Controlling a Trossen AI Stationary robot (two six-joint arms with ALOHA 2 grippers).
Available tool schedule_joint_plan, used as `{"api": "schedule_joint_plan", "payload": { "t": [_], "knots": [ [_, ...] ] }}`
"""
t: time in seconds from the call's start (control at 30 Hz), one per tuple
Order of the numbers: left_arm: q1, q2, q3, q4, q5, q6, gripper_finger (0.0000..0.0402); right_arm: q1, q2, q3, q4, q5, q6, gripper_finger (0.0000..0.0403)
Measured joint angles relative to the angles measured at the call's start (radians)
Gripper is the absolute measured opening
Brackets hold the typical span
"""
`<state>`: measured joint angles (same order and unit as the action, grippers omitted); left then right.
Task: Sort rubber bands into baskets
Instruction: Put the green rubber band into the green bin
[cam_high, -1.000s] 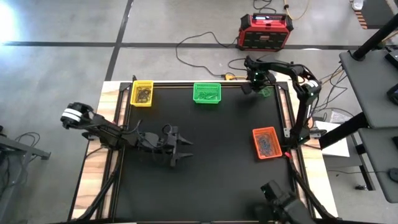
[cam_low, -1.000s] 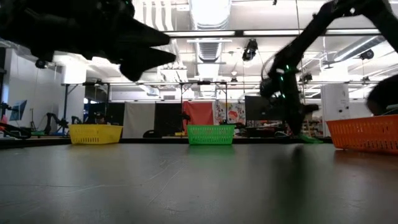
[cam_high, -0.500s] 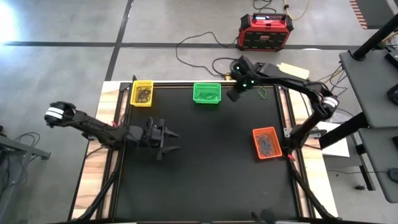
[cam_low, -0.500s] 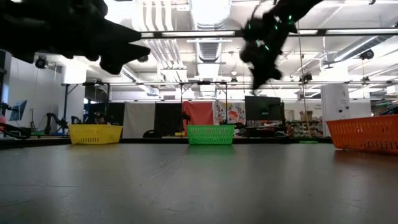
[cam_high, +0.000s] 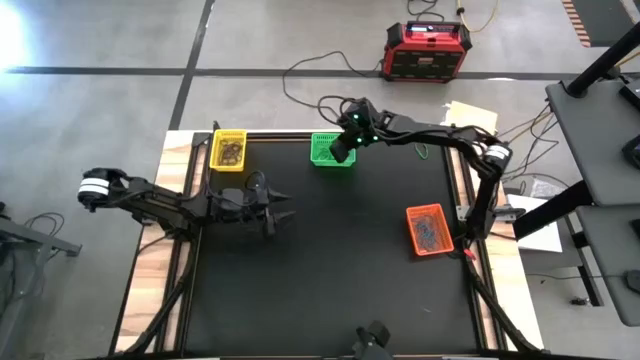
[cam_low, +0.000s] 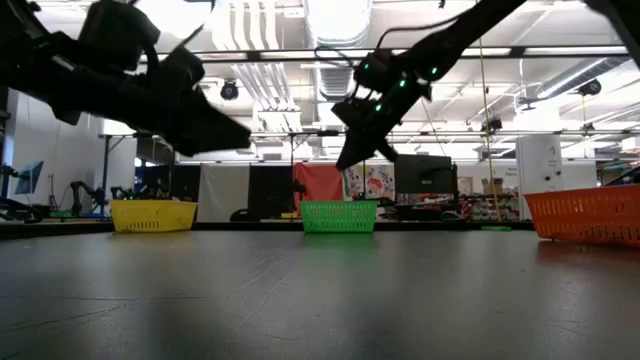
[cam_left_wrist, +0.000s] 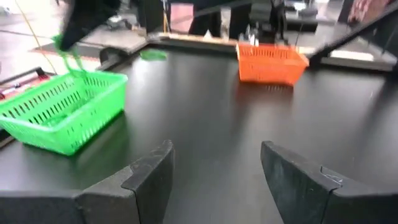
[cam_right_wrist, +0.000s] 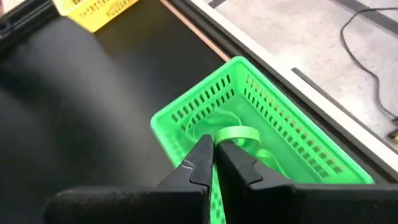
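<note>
My right gripper (cam_high: 341, 152) hovers over the green basket (cam_high: 332, 150) at the table's far edge. It is shut on a green rubber band (cam_right_wrist: 239, 134), which also shows in the left wrist view (cam_left_wrist: 69, 57). My left gripper (cam_high: 279, 212) is open and empty above the table's left half, its fingers (cam_left_wrist: 149, 174) apart. The yellow basket (cam_high: 229, 150) holds dark bands at the far left. The orange basket (cam_high: 427, 229) holds dark bands at the right. A green band lies on the table's far right corner. My right gripper pinches the green rubber band (cam_right_wrist: 231, 135) between its two fingertips, which slant down from the table's right side. The band hangs slack below the tips, above the inside of the green basket (cam_right_wrist: 267, 130), clear of the table.
A red and black box (cam_high: 428, 50) with cables stands on the floor beyond the far edge. The table's wooden side rails (cam_high: 176, 190) border the black mat. The middle and near part of the mat (cam_high: 320, 280) is bare.
My right gripper has lifted from the table's far right corner and swung toward the left along the far edge to above the green basket, carrying the green band. My left gripper has drawn back toward the left and then toward the far edge.
</note>
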<state>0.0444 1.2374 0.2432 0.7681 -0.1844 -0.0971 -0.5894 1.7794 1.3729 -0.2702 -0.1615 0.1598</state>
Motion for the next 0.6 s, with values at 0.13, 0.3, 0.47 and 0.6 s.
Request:
{"api": "schedule_joint_plan", "payload": {
  "t": [0.13, 0.3, 0.47, 0.6],
  "knots": [
    [0.000, 0.083, 0.000, 0.026, -0.004, 0.009, 0.0223, 0.000, 0.118, 0.045, 0.010, 0.005, 0.031, 0.0009],
    [0.000, 0.187, 0.000, 0.094, -0.023, 0.010, 0.0223, -0.009, 0.204, 0.143, -0.029, 0.003, 0.009, 0.0011],
    [0.000, 0.247, 0.000, 0.140, -0.026, 0.014, 0.0223, 0.004, 0.259, 0.232, -0.183, 0.005, -0.024, 0.0042],
    [-0.002, 0.273, 0.000, 0.147, -0.026, 0.013, 0.0223, 0.007, 0.278, 0.265, -0.188, 0.004, -0.019, 0.0082]
  ]
}}
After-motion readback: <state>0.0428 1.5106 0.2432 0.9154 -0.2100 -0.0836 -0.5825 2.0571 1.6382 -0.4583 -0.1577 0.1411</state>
